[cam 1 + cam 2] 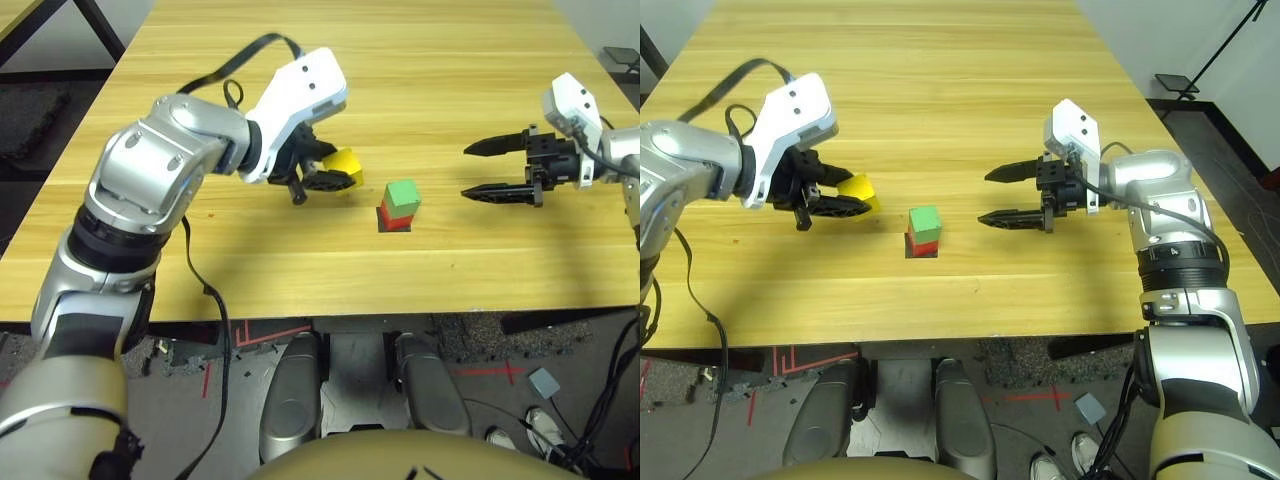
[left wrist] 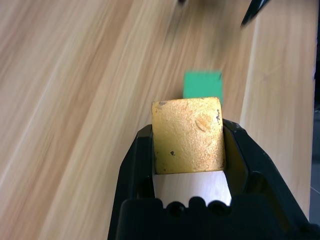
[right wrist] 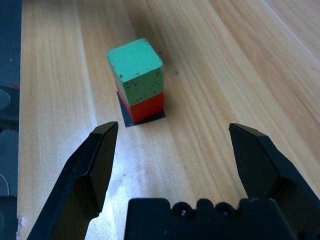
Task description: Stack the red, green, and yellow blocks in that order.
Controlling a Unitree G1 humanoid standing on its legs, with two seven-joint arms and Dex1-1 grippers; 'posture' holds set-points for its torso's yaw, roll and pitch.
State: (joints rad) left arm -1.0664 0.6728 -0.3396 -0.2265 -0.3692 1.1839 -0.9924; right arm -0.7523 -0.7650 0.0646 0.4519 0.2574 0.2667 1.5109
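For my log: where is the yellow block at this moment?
The yellow block is held between the fingers of the left gripper, on the robot's left of the green block, which sits on the red block.

Light green matte cube (image 1: 402, 197) sits on bright red matte cube (image 1: 392, 215) on flat black square patch (image 1: 393, 224) mid wooden table (image 1: 420, 60), yellow matte cube (image 1: 343, 163) between left gripper (image 1: 318, 180) fingers just left, right gripper (image 1: 484, 171) right.
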